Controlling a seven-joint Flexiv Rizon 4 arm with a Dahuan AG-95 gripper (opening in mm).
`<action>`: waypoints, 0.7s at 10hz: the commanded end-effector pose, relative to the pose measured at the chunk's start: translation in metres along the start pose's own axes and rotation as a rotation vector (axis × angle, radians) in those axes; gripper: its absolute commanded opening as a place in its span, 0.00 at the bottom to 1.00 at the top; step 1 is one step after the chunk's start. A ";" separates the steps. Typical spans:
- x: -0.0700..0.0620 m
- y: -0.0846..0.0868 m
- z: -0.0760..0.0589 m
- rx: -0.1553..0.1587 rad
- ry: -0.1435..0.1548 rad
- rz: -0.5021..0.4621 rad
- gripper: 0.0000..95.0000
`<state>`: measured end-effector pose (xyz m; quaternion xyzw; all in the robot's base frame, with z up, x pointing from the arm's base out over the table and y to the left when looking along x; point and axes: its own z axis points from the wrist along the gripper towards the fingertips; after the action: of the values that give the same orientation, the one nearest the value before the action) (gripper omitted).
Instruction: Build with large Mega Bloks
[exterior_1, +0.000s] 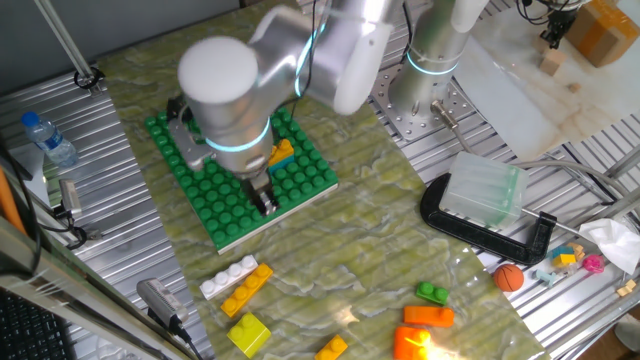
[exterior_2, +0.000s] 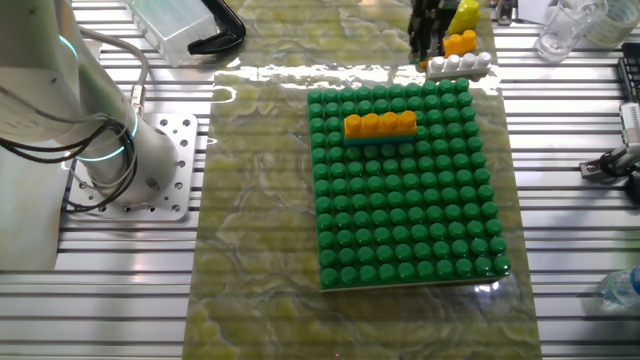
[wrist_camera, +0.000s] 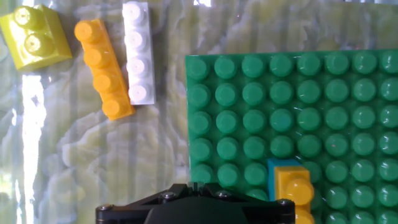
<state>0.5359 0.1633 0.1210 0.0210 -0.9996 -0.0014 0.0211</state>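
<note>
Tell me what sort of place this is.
Most likely a robotics lab bench: the arm's base is bolted to a slotted aluminium table, with a green studded baseplate and a black clamp nearby.

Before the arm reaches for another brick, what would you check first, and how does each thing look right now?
1. Nothing in the gripper: ok, the fingertips are closed with nothing between them.
2. Yellow-orange bar sits flat on the green baseplate: ok, it lies level along one stud row, on a cyan brick.
3. Free studs for more bricks: ok, most of the plate is bare.
4. Loose bricks within sight: ok, the white bar and orange bar lie side by side on the mat, studs up.
5. Yellow short brick ready to grab: ok, it lies flat.
</note>
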 end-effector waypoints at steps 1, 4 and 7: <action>-0.005 0.004 0.004 0.002 -0.013 0.009 0.00; -0.015 0.005 0.011 0.000 -0.021 -0.009 0.20; -0.029 0.003 0.018 0.001 -0.004 0.001 0.20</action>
<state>0.5663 0.1681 0.1013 0.0199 -0.9996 -0.0002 0.0198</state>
